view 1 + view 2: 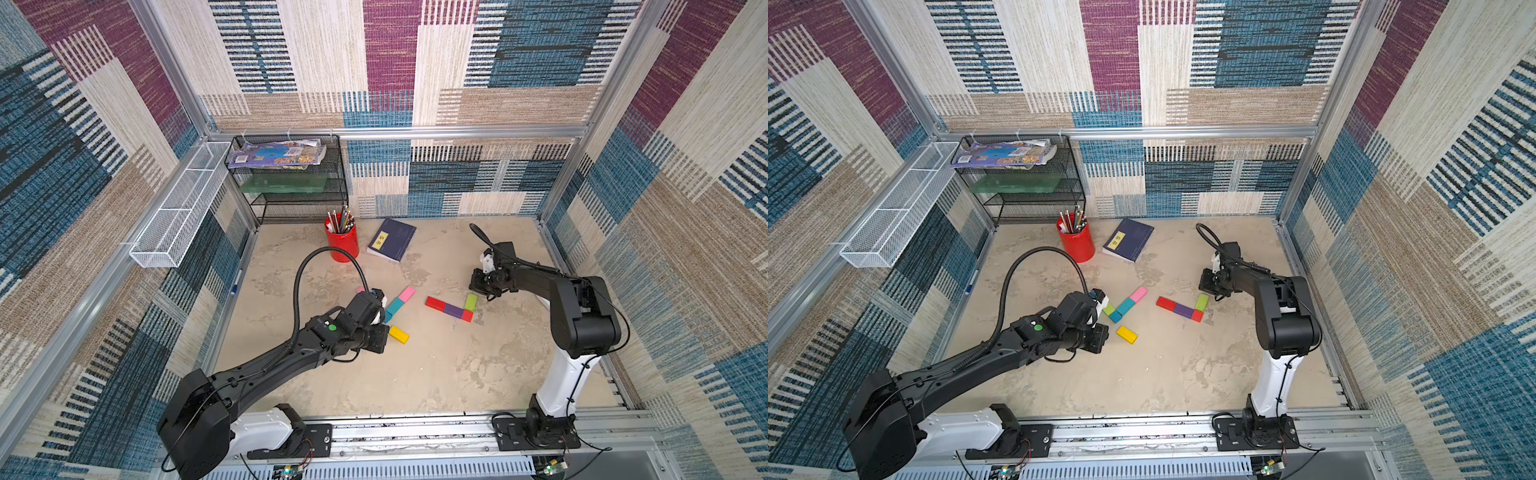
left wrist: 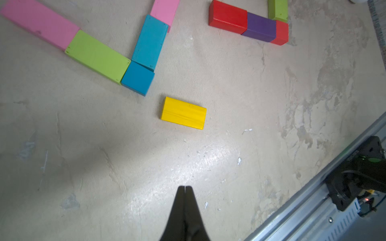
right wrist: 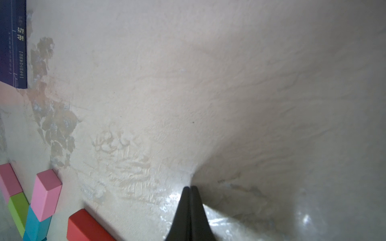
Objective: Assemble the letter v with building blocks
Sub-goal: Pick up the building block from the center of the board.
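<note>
In the left wrist view a pink block [image 2: 39,23] and a lime green block [image 2: 98,56] lie end to end. A teal block [image 2: 150,41] and a second pink block [image 2: 165,10] form another arm. Both arms meet at a small teal square [image 2: 137,78]. A yellow block [image 2: 183,112] lies alone, just ahead of my shut, empty left gripper [image 2: 185,187]. Off to one side sit a red block [image 1: 435,302], a purple block [image 1: 454,310], a small red square [image 1: 467,316] and a lime block [image 1: 471,302]. My right gripper [image 3: 190,187] is shut and empty, low over bare table beside that lime block.
A red pencil cup [image 1: 341,243] and a navy book [image 1: 391,240] stand behind the blocks. A black mesh shelf [image 1: 291,183] fills the back left corner, with a white wire basket [image 1: 183,208] on the left wall. A metal rail [image 1: 415,428] runs along the front edge.
</note>
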